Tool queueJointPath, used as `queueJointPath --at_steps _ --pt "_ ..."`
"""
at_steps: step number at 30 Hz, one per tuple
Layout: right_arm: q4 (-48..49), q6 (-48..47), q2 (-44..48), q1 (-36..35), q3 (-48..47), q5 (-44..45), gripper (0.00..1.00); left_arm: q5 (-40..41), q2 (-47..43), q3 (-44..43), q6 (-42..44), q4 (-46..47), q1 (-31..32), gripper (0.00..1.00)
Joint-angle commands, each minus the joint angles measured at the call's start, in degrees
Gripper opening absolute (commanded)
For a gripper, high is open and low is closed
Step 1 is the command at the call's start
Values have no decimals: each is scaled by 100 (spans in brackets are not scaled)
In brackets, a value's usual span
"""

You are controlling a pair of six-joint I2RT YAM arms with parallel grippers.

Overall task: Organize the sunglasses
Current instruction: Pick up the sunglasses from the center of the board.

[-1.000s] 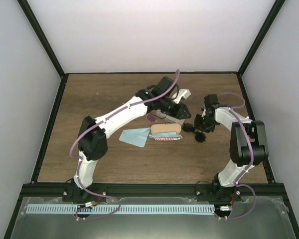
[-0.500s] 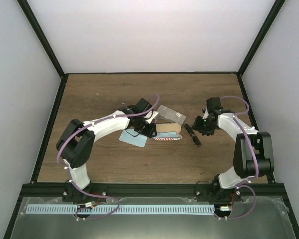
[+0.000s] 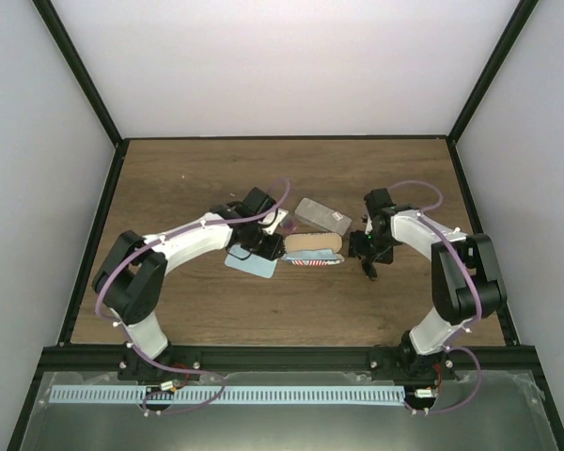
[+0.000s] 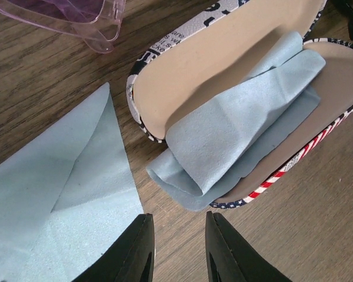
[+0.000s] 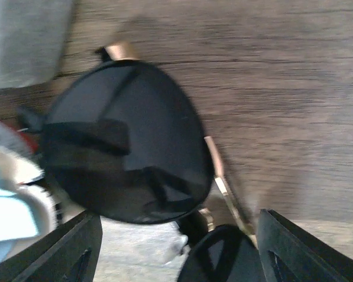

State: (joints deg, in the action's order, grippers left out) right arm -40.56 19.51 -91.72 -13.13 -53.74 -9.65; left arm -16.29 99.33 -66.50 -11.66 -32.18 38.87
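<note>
The black sunglasses [image 5: 123,147], with dark lenses and thin gold rims, lie on the wood just right of the open case; they also show in the top view [image 3: 369,270]. My right gripper [image 5: 182,252] is open, a finger on each side of them, and sits over them in the top view [image 3: 365,252]. The purple-pink sunglasses [image 4: 65,17] lie behind the case's left end, also seen from above [image 3: 284,225]. My left gripper [image 4: 176,249] is open and empty, low over the wood between the flat blue cloth [image 4: 53,205] and the case; it also shows in the top view [image 3: 264,248].
The open stars-and-stripes case [image 4: 165,76] holds a folded blue cloth [image 4: 241,123]; the case also shows from above [image 3: 312,249]. A clear grey case [image 3: 321,216] lies behind it. The flat blue cloth [image 3: 248,261] lies left of the case.
My left gripper has drawn back leftward from behind the cases to the flat cloth's edge. My right gripper has moved left and down over the black sunglasses.
</note>
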Motion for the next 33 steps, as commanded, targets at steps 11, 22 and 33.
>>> queueJointPath --at_steps 11,22,33 --pt "-209 -33 -641 -84 -541 1093 59 125 -329 213 103 117 -11 26" --pt "-133 259 -663 -87 -148 792 36 172 -262 -65 -25 236 -38 26" --pt "-242 523 -151 -85 -400 611 19 -154 246 -528 -78 247 -20 27"
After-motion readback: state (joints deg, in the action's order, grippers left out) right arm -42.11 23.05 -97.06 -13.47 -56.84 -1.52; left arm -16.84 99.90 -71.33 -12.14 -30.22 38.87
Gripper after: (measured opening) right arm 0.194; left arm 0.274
